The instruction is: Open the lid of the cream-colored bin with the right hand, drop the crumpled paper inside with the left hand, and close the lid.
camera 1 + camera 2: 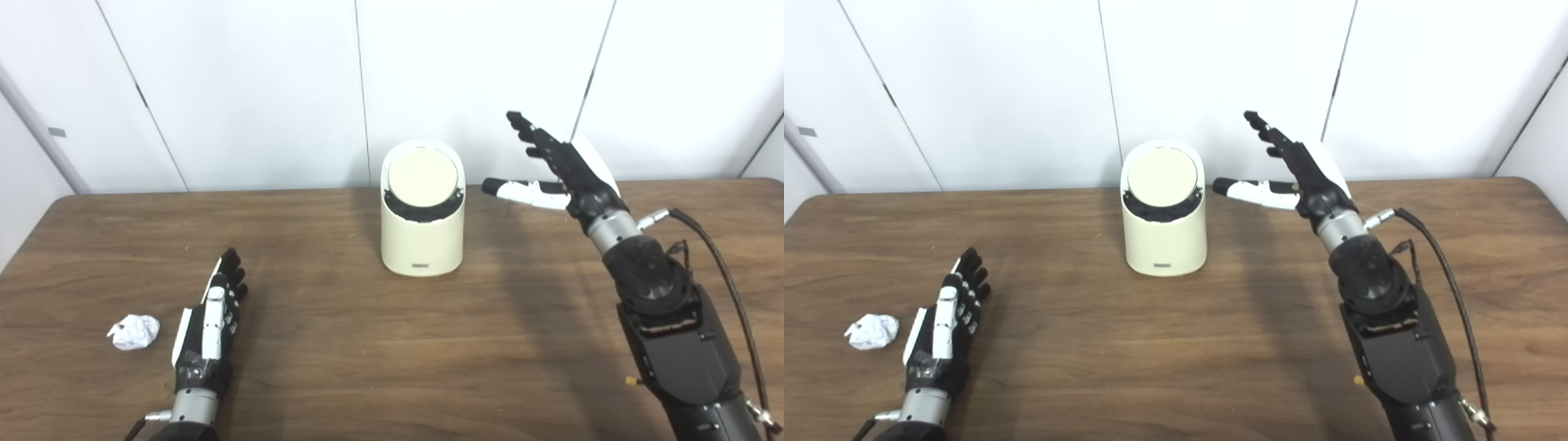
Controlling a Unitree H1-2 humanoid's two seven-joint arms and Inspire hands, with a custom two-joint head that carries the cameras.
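Observation:
The cream-colored bin (422, 239) stands upright at the table's middle back. Its round lid (424, 177) sits tilted in the slanted top, with a dark gap showing below it. My right hand (551, 168) is open and raised to the right of the bin's top, thumb pointing toward the lid, not touching it. The crumpled white paper (133, 332) lies on the table at the front left. My left hand (211, 318) is open and held edge-on well above the table, just right of the paper, holding nothing.
The brown wooden table (367, 343) spans the view. White wall panels stand behind it. A dark cable (729, 275) loops beside my right forearm.

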